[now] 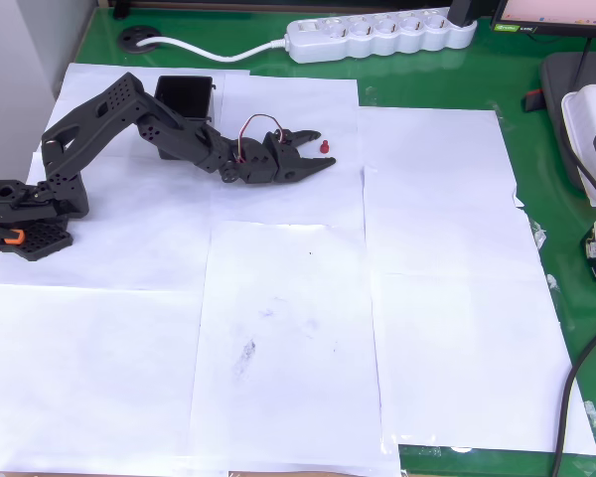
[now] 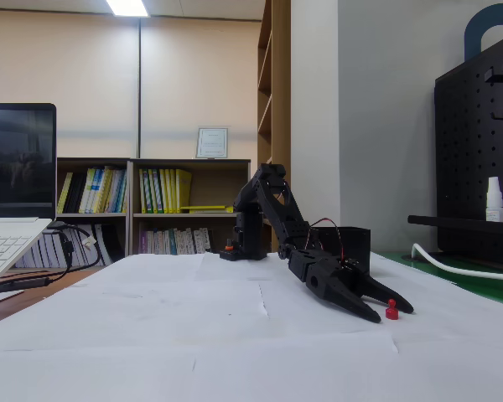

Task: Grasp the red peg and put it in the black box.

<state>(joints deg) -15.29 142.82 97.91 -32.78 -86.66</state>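
Spreading apart in a V, the two black fingers of the gripper (image 1: 321,151) lay low over the white paper sheets (image 1: 278,348), and the red peg (image 1: 325,147) stood upright on the paper between their tips, held by neither as far as the overhead view showed. In the fixed view the gripper (image 2: 394,311) likewise reached down to the sheet with its jaws parted, the red peg (image 2: 391,311) sitting just at the fingertips, near the farther finger. Behind the jaws the arm (image 1: 129,124) stretched back across the paper to its base at the left edge of the overhead view. The black box (image 1: 184,96) stood open-topped on the paper beside the arm's middle link, well apart from the peg; in the fixed view the black box (image 2: 352,244) showed behind the arm. A white power strip (image 1: 377,34) lay on the green table (image 1: 427,84) beyond the sheets.
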